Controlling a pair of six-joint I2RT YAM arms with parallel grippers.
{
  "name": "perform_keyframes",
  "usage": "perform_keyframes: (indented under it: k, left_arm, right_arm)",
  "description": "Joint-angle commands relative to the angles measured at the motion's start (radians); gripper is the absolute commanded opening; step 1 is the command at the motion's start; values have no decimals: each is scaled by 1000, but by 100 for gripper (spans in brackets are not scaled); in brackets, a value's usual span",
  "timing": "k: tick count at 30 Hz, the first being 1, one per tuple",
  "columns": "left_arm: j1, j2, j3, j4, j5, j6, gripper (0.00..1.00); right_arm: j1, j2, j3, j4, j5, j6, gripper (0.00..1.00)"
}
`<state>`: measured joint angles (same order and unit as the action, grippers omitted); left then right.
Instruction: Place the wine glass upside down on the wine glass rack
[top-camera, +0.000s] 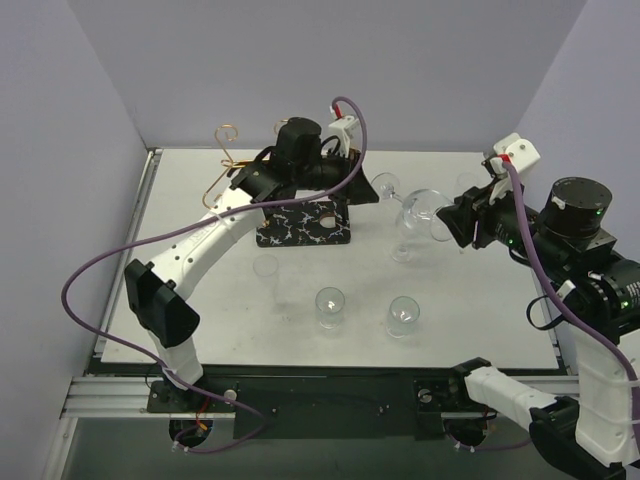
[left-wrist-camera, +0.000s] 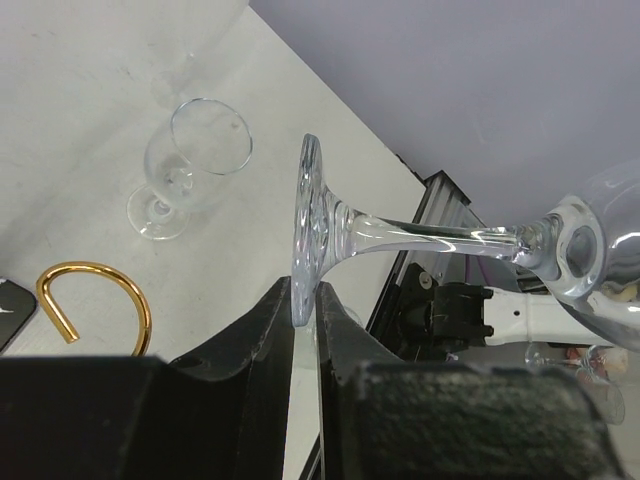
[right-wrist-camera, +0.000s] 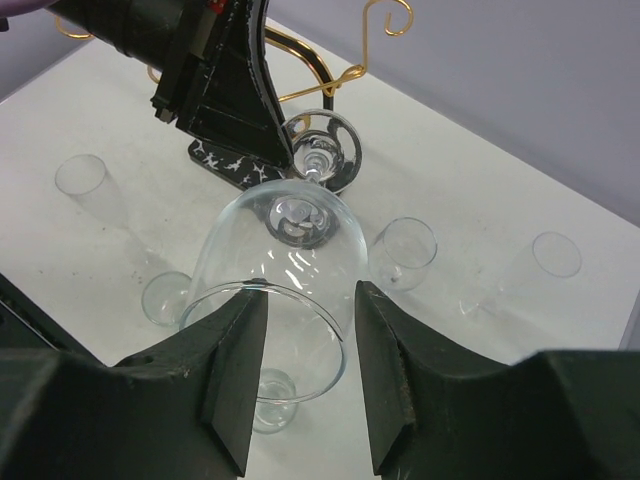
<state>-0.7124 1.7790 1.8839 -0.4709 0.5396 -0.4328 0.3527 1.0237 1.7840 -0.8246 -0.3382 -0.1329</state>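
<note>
A: Seen from above: how to finish this handover well?
B: Keep the left gripper (top-camera: 360, 187) clamped on the foot. Then pull the right gripper (top-camera: 452, 215) straight back off the wine glass (top-camera: 420, 205), with no sideways drag. Find that glass level in mid-air between the two grippers, foot toward the left one. Look for the wine glass rack (top-camera: 300, 228) close beside the left gripper, under its wrist. Probably needs only a short swing afterwards: tip the bowl down, slide the foot into a loop.

A: And through the left wrist?
B: Bites shut on the wine glass (left-wrist-camera: 420, 232). Grips the edge of the foot disc in the slot between the fingers (left-wrist-camera: 265, 330), with stem and bowl running off to the right of them. Looks a thin hold, likely to pivot, so move slowly. Shows one gold hook of the rack (left-wrist-camera: 95, 290) low and left of the fingers, apart from them.

A: Through the right wrist?
B: Stands parted, straddling the mouth of the bowl. Leaves a sliver of gap at the right-hand pad (right-wrist-camera: 380, 340); cannot tell about contact at the other pad. Seems to grasp nothing. Has the bowl immediately ahead of the pads and the foot beyond that, in the left gripper's tip. Puts the rack's dark base (right-wrist-camera: 215, 160) farther ahead and leftward.
</note>
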Motion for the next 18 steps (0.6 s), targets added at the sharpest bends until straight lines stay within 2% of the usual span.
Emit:
perform_keyframes:
  k: [1, 18]
  left_arm:
    - [30, -82, 29, 52, 20, -7, 0]
    - [189, -170, -51, 72, 85, -37, 0]
  right_arm:
    - [-4, 24, 26, 59, 14, -2, 36]
    - [-1, 69, 100, 42, 60, 0, 40]
